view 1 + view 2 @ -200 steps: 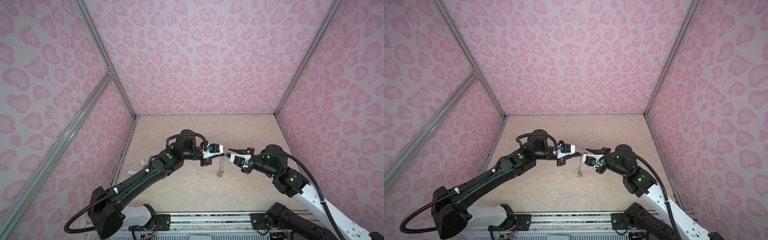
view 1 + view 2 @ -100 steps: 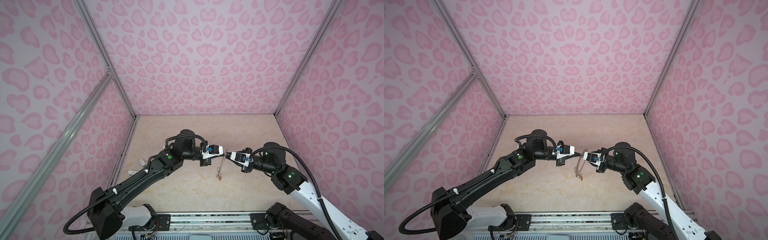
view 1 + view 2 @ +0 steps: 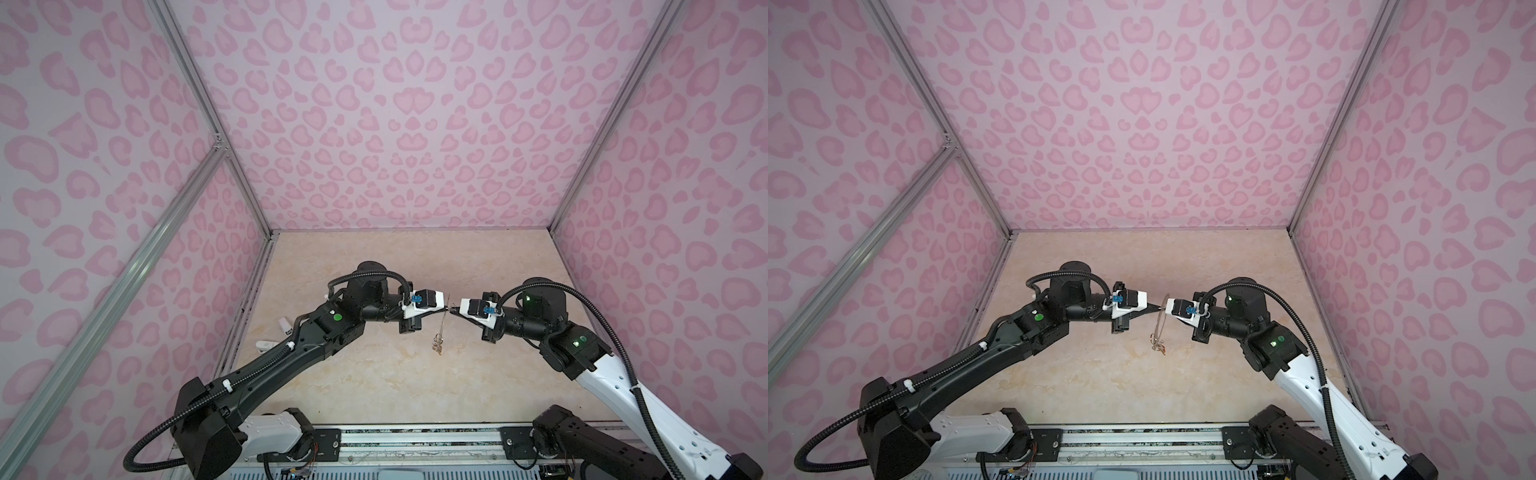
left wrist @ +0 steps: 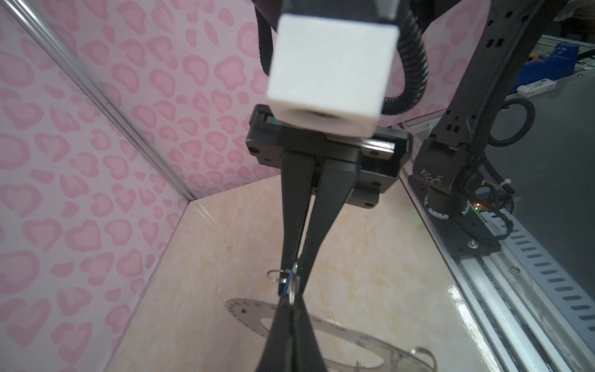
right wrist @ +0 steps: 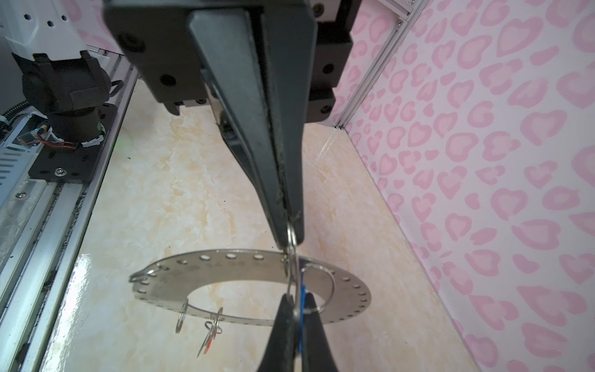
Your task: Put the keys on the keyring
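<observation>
The keyring [image 3: 443,325] is a flat grey disc with small holes round its rim, hanging edge-on in both top views [image 3: 1160,325]. My left gripper [image 3: 445,309] is shut on its rim [image 5: 225,267]. My right gripper [image 3: 454,311] meets it tip to tip. It is shut on the blue-tagged key set: the blue tag [image 5: 302,298] and a split ring sit between its fingers [image 4: 302,225]. The orange-tagged keys [image 5: 208,339] dangle from the disc's lower edge [image 3: 438,345].
Two small white objects [image 3: 284,326] [image 3: 264,344] lie on the beige floor by the left wall. Pink patterned walls close three sides. A metal rail [image 3: 415,436] with both arm bases runs along the front.
My right gripper has closed its jaws at the keyring beside my left gripper's tips. The hanging disc swung a little. My left arm has stayed where it was.
</observation>
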